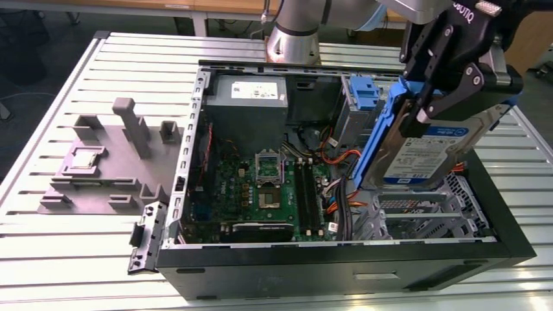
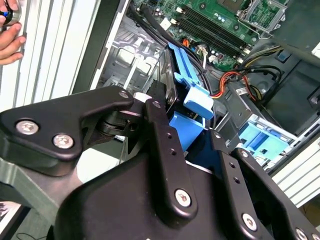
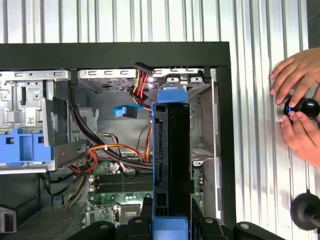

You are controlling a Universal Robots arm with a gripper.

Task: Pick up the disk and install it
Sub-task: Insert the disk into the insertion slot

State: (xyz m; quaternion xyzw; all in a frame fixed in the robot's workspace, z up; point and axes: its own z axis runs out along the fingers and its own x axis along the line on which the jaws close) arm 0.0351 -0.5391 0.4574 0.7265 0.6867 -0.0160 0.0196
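On the table (image 1: 52, 259), at the exterior view's left, sits a grey fixture (image 1: 95, 168). Next comes the open computer case (image 1: 346, 259) with its green motherboard (image 1: 259, 188). Toward the case's right end the jaws are clenched on the disk (image 1: 423, 155), held on edge and tilted over the silver drive cage (image 1: 423, 214).

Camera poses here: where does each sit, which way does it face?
Exterior view: off-arm, raised, looking down into the open case; arm and jaws clamping the disk show.
First wrist view: on the wrist, looking along the disk into the case; a person's hands beside it.
Second wrist view: on the wrist, past jaw linkage toward the motherboard.
Shared: disk, case.
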